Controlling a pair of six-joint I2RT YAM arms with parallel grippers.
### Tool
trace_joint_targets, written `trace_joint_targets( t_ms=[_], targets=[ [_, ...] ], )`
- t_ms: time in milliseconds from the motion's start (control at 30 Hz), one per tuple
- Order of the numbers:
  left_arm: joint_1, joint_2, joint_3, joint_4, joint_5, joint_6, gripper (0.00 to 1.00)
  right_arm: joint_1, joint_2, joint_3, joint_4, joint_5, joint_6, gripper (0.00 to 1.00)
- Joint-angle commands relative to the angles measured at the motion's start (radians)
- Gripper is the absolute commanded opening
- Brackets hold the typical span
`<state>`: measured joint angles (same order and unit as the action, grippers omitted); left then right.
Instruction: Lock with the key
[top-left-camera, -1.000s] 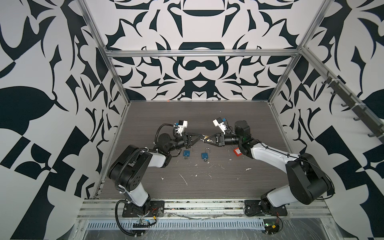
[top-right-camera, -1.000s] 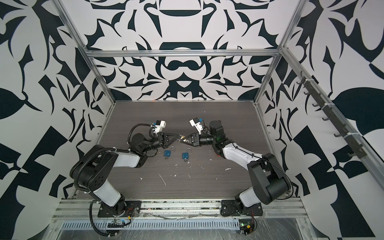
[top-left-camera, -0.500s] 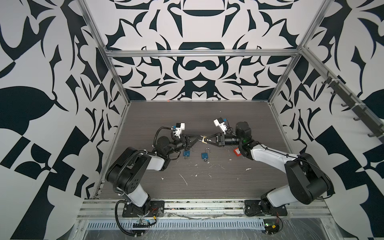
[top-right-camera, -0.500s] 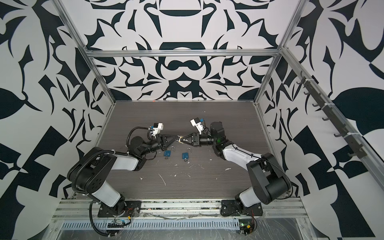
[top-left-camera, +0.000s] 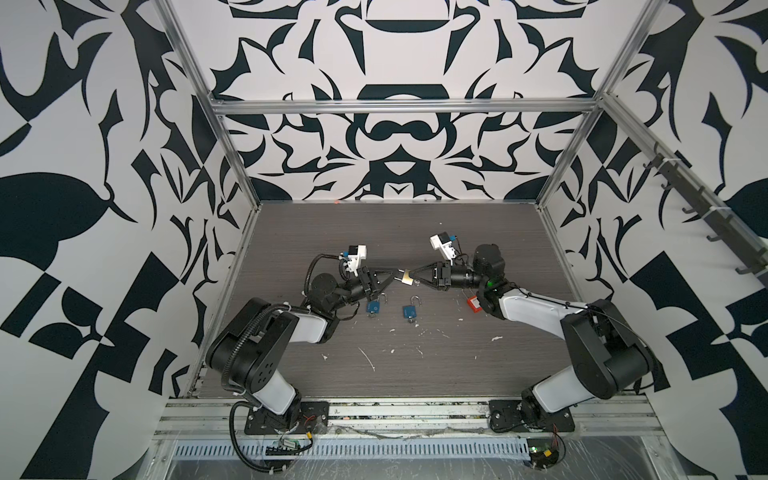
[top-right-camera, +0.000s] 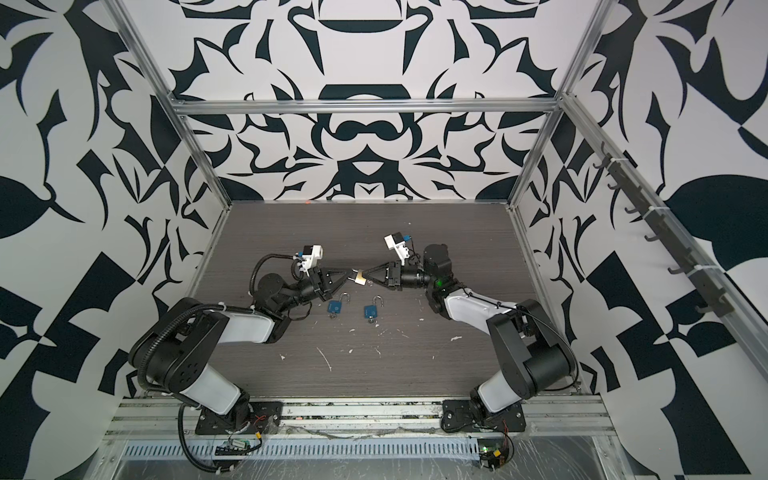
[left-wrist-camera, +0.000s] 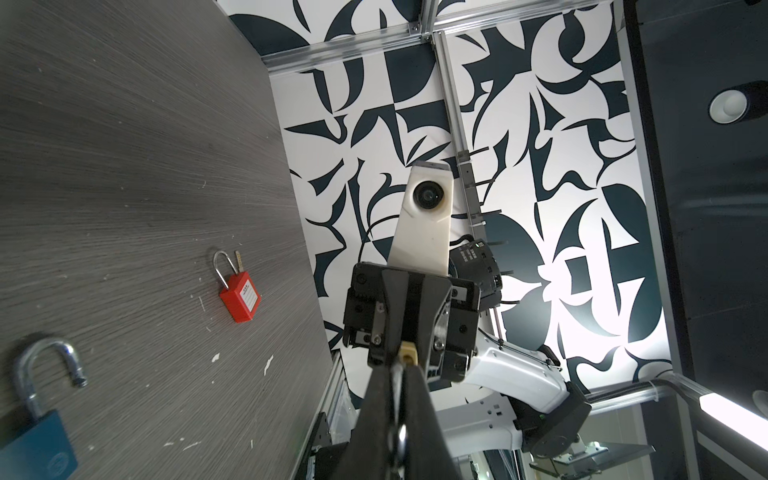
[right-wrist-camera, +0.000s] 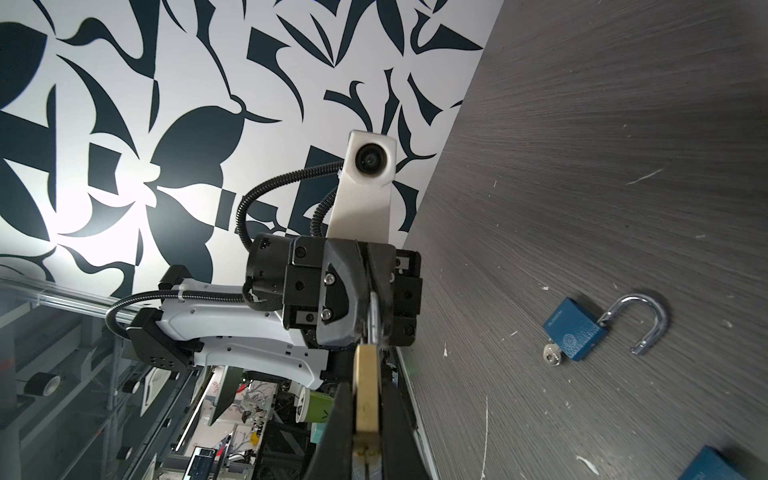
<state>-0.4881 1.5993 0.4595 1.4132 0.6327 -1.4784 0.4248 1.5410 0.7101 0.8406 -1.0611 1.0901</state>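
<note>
Together, left gripper (top-left-camera: 390, 277) pinches silvery shackle (right-wrist-camera: 374, 316), right gripper (top-left-camera: 417, 279) clamps squarish brass padlock (right-wrist-camera: 367, 395).

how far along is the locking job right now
Done: brass padlock is up off the table. In hand: right gripper clamps its body, left gripper its shackle end. Left: both blue padlocks lie with shackles open; whether the brass one has clicked shut cannot be told.

Both top views look steeply down from high above the arms' side of the table (top-left-camera: 374, 232), far enough to hold both arms whole — nearly one picture. The left wrist camera, close behind the left gripper (left-wrist-camera: 399, 374), faces the right gripper (left-wrist-camera: 404, 345); the right wrist camera looks back — both share the brass padlock (right-wrist-camera: 366, 390) between them.
</note>
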Motion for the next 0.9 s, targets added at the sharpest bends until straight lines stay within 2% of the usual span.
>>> trace_joint_targets(
  t_ms=[0, 233, 433, 867],
  targets=[
    [0.004, -0.031, -0.018, 0.012, -0.001, 0.024, 0.0, -0.002, 0.003, 0.003, 0.144, -0.007, 0.051, 0.0],
    [0.003, -0.081, -0.033, 0.012, 0.002, 0.048, 0.0, -0.005, 0.082, 0.006, 0.308, -0.019, 0.134, 0.0],
    [-0.009, -0.082, -0.013, 0.012, 0.035, 0.055, 0.0, -0.006, 0.19, 0.024, 0.582, -0.016, 0.303, 0.0],
    [-0.065, -0.025, 0.046, 0.012, 0.072, 0.062, 0.0, 0.006, 0.244, 0.091, 0.588, -0.036, 0.298, 0.0]
  ],
)
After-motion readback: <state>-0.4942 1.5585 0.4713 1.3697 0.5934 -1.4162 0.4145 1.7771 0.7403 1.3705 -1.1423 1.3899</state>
